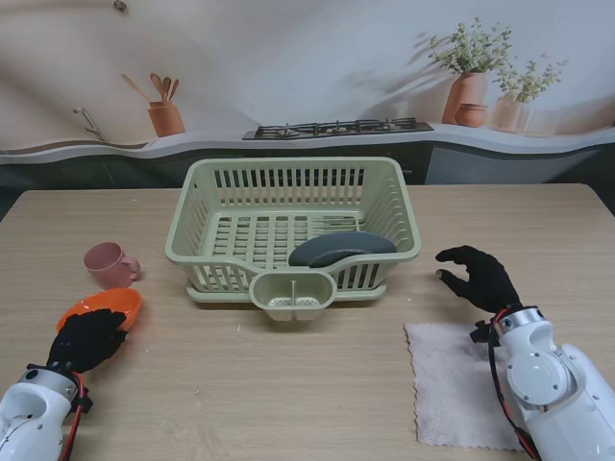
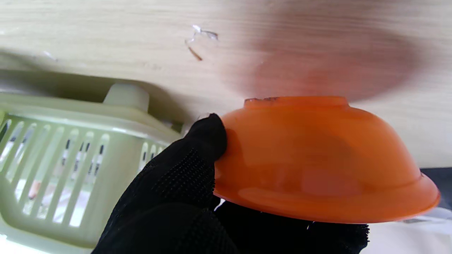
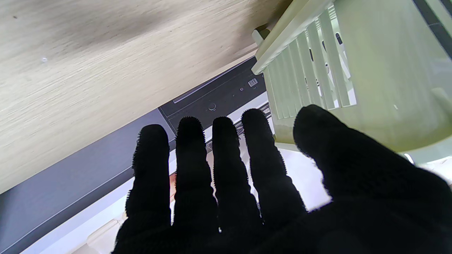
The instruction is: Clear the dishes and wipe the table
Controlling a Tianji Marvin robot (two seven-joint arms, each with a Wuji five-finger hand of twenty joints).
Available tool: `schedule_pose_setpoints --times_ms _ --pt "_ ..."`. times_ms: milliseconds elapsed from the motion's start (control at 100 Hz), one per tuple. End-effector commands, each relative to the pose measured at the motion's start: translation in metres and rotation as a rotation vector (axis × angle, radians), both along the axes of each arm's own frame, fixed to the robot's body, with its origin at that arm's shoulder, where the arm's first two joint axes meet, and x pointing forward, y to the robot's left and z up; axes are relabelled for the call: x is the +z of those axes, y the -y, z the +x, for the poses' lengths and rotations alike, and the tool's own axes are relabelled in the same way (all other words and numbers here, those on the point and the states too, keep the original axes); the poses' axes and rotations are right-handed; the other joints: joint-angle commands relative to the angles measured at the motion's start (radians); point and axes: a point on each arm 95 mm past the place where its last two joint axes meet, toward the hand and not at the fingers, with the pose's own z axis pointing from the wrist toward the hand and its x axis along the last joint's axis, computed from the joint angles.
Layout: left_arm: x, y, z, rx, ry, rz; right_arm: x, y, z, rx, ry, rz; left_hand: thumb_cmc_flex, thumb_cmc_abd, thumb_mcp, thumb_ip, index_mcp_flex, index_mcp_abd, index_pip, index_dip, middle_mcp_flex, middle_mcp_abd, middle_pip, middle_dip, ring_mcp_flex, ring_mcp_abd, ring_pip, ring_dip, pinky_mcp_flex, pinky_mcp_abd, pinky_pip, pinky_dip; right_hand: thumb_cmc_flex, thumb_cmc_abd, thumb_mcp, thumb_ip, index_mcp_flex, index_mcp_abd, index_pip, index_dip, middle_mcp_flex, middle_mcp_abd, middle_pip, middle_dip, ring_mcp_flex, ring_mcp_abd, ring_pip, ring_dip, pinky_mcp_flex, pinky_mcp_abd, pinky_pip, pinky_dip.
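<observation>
My left hand (image 1: 88,338) in its black glove is shut on an orange bowl (image 1: 108,309) at the near left of the table. In the left wrist view the orange bowl (image 2: 317,162) hangs clear of the wood, its shadow on the table beyond it, with my thumb (image 2: 197,148) on its wall. A pink mug (image 1: 109,263) stands just beyond the bowl. My right hand (image 1: 480,277) hovers open to the right of the green dish rack (image 1: 221,182), which holds a grey plate (image 1: 341,248). A pale cloth (image 1: 454,382) lies flat near my right wrist.
A cutlery cup (image 1: 292,295) hangs on the rack's near wall. In the right wrist view my spread fingers (image 3: 226,155) point past the rack's corner (image 3: 317,70). A kitchen backdrop runs along the table's far edge.
</observation>
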Motion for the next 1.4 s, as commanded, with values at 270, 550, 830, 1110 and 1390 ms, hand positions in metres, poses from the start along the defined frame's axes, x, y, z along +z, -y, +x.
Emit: schedule_pose_setpoints --times_ms 270,550,830,1110,1390 --pt "0.033 0.001 0.002 -0.069 0.049 -0.015 0.0 -0.002 -0.001 0.02 -0.005 -0.001 0.116 0.013 0.082 -0.003 0.033 -0.057 0.061 0.056 0.032 0.066 0.05 0.026 0.065 0.088 0.053 0.069 0.079 0.047 0.111 0.058 -0.021 -0.021 0.011 0.033 0.02 0.005 -0.015 0.006 0.013 0.0 -0.02 -0.013 0.012 0.001 -0.014 -0.001 -0.011 0.008 -0.016 0.008" --pt "0.062 -0.003 0.007 -0.13 0.087 -0.031 -0.001 -0.002 -0.001 0.018 -0.006 -0.002 0.112 0.013 0.084 -0.004 0.034 -0.062 0.064 0.063 0.036 0.065 0.058 0.024 0.075 0.088 0.059 0.084 0.092 0.047 0.119 0.064 -0.021 -0.021 0.011 0.033 0.02 0.004 -0.017 0.006 0.011 -0.001 -0.021 -0.012 0.009 -0.001 -0.015 -0.002 -0.014 0.007 -0.018 0.008" --pt "0.094 -0.01 0.024 -0.202 0.116 -0.037 0.0 -0.003 -0.001 0.02 -0.008 -0.001 0.109 0.01 0.083 -0.003 0.04 -0.07 0.064 0.063 0.044 0.056 0.058 0.017 0.081 0.087 0.056 0.091 0.097 0.04 0.122 0.068 -0.021 -0.02 0.011 0.033 0.021 0.005 -0.017 0.007 0.012 -0.001 -0.022 -0.013 0.01 -0.002 -0.015 -0.002 -0.013 0.006 -0.018 0.008" --pt "0.119 -0.009 0.045 -0.248 0.149 -0.088 0.0 -0.003 -0.001 0.023 -0.009 -0.001 0.106 0.008 0.086 -0.002 0.044 -0.079 0.069 0.065 0.051 0.052 0.058 0.015 0.089 0.081 0.053 0.091 0.102 0.035 0.126 0.07 -0.02 -0.021 0.011 0.034 0.021 0.005 -0.019 0.007 0.011 -0.001 -0.022 -0.013 0.009 -0.001 -0.016 -0.002 -0.013 0.007 -0.019 0.009" --pt "0.144 -0.003 0.067 -0.299 0.144 -0.087 0.0 -0.004 -0.001 0.022 -0.012 0.0 0.104 0.008 0.085 -0.002 0.043 -0.084 0.07 0.065 0.052 0.043 0.056 0.013 0.09 0.073 0.048 0.09 0.1 0.029 0.126 0.069 -0.02 -0.021 0.011 0.034 0.022 0.004 -0.019 0.008 0.012 0.0 -0.023 -0.013 0.009 -0.001 -0.016 -0.002 -0.013 0.006 -0.019 0.009"
